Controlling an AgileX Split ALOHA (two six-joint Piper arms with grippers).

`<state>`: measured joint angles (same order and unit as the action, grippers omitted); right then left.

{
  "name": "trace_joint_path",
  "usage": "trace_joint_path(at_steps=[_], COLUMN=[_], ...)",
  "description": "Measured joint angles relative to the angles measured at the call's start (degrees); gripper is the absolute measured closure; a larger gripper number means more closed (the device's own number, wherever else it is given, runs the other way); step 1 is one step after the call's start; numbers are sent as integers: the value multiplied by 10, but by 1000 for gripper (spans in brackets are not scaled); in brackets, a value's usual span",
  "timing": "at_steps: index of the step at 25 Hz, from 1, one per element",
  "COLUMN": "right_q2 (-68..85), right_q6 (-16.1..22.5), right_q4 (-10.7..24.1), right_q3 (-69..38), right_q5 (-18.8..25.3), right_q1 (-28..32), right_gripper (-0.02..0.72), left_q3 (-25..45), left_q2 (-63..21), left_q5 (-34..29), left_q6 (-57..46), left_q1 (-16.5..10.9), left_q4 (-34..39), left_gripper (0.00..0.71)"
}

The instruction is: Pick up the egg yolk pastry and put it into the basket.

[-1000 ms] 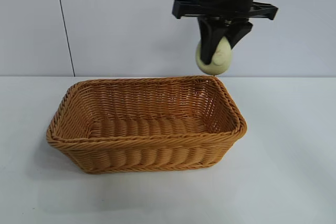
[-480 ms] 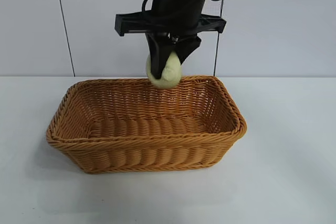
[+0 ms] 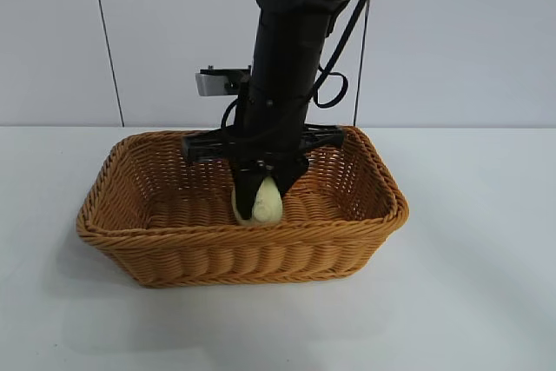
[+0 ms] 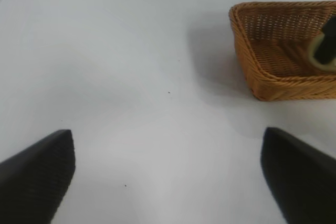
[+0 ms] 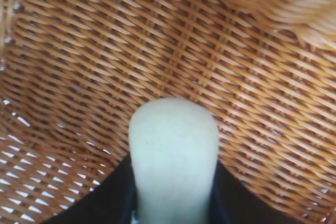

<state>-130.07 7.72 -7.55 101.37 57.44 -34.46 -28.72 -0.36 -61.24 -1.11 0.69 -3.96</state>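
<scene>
The orange-tan wicker basket (image 3: 243,254) stands mid-table. My right gripper (image 3: 260,190) reaches straight down inside it, shut on the egg yolk pastry (image 3: 259,204), a pale cream lump hanging just above or at the woven floor near the basket's front wall. From the right wrist, the pastry (image 5: 173,153) sits between the two black fingers (image 5: 110,198), which press on both its sides, with the basket's weave (image 5: 236,77) close behind. My left gripper (image 4: 168,182) hovers wide open over bare table, well away from the basket (image 4: 273,85), with nothing between its fingers.
The white table (image 3: 486,284) spreads around the basket on all sides. A grey panelled wall (image 3: 156,32) stands behind it. The right arm's dark column (image 3: 287,49) rises above the basket's middle.
The right arm carried the pastry leftward from above the basket's far right corner, then lowered it into the basket. The left gripper has not moved.
</scene>
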Motion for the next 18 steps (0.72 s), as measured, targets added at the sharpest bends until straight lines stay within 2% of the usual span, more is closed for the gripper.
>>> trace_joint_path(at_steps=[4,6,12,18], right_q2=[1,1,29,51], right_q6=[-3,-9,-13,-13], right_q4=[-1,-1,21,70], right_q3=[0,0,13,106], right_q5=[3,11,51,115], right_q1=[0,0,0,1], right_gripper=[139,55,15,15], left_q3=[0,0,0,0], left_q2=[0,0,0,0], left_q5=[0,0,0,0], left_q6=[0,0,0,0], left_q1=[0,0,0,0], left_q4=[0,0,0,0], left_gripper=[18,18,18,18])
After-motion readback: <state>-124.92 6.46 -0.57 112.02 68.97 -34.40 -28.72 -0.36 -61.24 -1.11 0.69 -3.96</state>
